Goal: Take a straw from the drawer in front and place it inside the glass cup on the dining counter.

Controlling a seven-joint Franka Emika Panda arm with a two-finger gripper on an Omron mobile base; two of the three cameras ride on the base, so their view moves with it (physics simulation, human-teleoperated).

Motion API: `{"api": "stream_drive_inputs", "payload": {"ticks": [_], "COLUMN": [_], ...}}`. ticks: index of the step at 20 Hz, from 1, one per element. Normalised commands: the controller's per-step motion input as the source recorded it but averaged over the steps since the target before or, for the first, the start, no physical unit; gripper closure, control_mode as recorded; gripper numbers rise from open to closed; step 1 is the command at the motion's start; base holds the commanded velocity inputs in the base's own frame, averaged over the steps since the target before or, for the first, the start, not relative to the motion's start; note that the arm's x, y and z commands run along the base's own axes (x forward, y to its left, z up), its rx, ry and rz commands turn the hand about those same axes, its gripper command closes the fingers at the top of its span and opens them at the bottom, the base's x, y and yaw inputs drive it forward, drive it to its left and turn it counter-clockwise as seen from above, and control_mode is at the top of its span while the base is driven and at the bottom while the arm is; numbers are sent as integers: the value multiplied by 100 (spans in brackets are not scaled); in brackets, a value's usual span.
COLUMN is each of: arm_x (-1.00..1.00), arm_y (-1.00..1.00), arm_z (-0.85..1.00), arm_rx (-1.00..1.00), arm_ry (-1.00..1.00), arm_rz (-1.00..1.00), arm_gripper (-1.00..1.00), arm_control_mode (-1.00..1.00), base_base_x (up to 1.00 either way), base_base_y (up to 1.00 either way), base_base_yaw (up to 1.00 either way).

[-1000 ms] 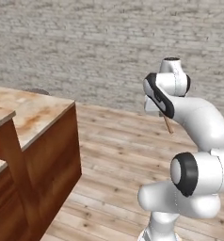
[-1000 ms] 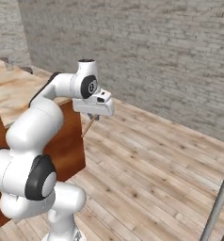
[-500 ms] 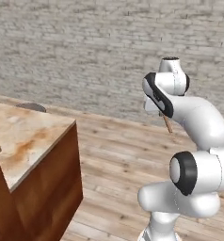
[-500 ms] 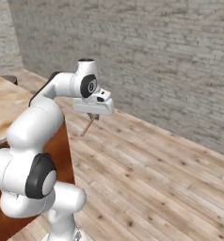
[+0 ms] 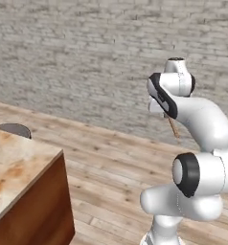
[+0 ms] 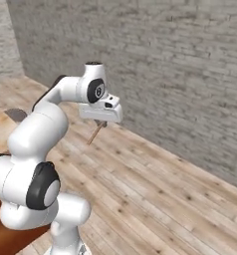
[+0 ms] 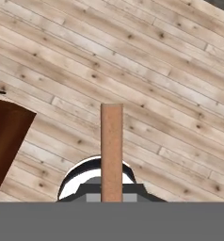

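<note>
Now straw (image 6: 95,134) pinched beneath tool (image 6: 101,123)

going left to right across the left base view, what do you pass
dining counter → open wooden floor → straw sticking down from the gripper → the arm's white upper link
</note>
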Motion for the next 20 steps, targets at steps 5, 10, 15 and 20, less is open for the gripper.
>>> {"api": "stream_drive_inputs", "payload": {"ticks": [5,10,15,20], "arm_x": [0,0,0,0], "arm_y": [0,0,0,0], "arm_z": [0,0,0,0], "arm_rx": [0,0,0,0], "arm_ry": [0,0,0,0], "arm_rz": [0,0,0,0], "arm_gripper": [100,100,100,100], "arm_control_mode": [100,100,100,100], "base_base_x": [100,100,97,74], "base_base_y": [-36,-48,-45,-25], "base_base_yaw": [37,52,71,86]}}
